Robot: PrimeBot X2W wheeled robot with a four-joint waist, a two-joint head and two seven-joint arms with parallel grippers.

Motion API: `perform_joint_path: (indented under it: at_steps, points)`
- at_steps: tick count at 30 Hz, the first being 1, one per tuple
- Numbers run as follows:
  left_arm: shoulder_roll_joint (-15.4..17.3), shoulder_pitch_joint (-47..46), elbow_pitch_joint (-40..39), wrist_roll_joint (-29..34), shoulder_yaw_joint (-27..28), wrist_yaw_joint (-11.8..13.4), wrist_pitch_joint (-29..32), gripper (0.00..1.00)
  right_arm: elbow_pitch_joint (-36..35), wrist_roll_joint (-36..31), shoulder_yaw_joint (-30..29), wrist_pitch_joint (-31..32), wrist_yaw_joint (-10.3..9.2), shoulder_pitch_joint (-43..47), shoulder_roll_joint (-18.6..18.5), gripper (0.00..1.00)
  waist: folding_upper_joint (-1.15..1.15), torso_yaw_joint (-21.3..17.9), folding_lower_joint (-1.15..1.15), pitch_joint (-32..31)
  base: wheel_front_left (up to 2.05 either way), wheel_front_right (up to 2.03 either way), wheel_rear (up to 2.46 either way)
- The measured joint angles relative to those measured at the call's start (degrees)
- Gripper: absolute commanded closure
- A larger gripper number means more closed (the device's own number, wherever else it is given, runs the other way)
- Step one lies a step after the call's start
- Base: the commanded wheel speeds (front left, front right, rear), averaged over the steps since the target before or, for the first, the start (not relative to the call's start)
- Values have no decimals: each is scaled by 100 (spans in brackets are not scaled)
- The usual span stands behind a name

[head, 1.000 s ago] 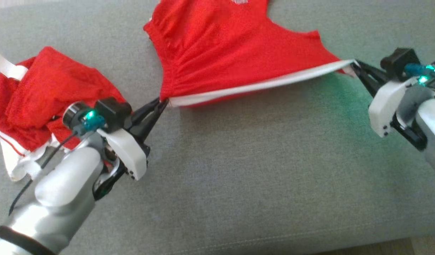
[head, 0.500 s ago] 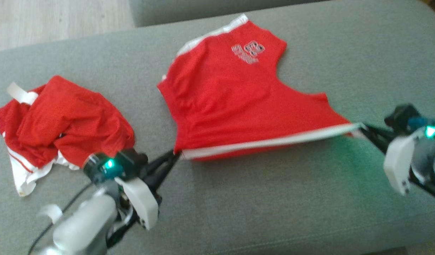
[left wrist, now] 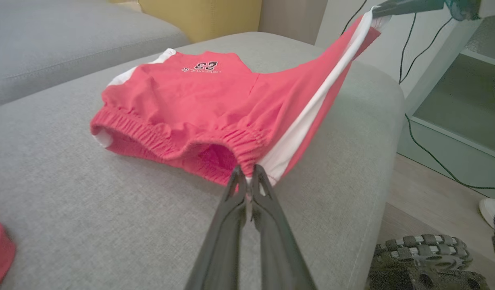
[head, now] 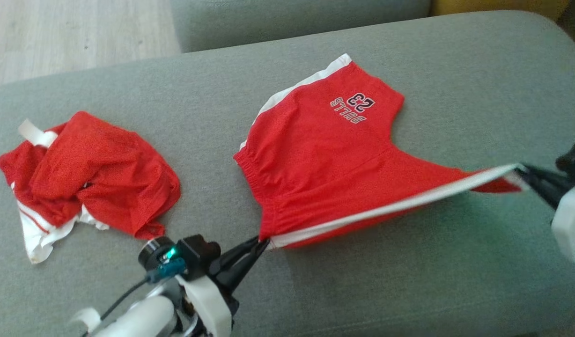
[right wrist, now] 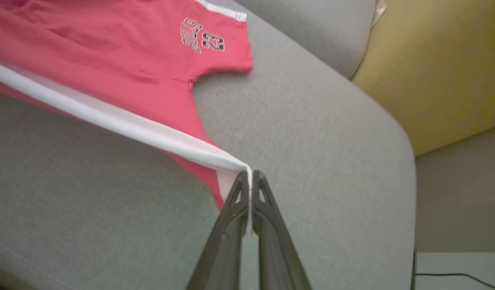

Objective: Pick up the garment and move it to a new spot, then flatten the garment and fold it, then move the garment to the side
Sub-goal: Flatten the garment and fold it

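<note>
Left jaws: clenched on the corner of the red shorts [head: 325,159] where the elastic waistband [left wrist: 150,135] meets the white side stripe [head: 390,206]. This grip point sits low, near the front edge of the grey sofa seat [head: 386,290].

Right jaws: clenched on the other end of that stripe, at the leg hem. This grip point is raised off the seat near its right edge.

Between my two grips the stripe runs taut and straight. The rest of the shorts slopes down from that line and lies on the middle of the seat, toward its far edge. The leg carrying the number print [head: 353,106] lies flat there.

A second red garment [head: 91,168] lies crumpled near the seat's left edge, well apart from the shorts.
</note>
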Motion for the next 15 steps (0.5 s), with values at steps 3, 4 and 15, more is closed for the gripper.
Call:
perform_joint_path:
  at_steps: [3,4,15]
  points:
    - [21,-159,-100,0,42,45,73,100,-163,-268,-388,104,0,-1,64,100,0,79,0,86,0,0,0]
    - [24,-238,-119,-1,76,49,98,100,-198,-374,-492,147,0,-5,108,100,0,111,1,120,0,0,0]
    - [-16,-1025,-156,-58,293,42,208,100,-183,-1260,-416,344,0,-1062,261,100,0,499,1,607,0,0,0]
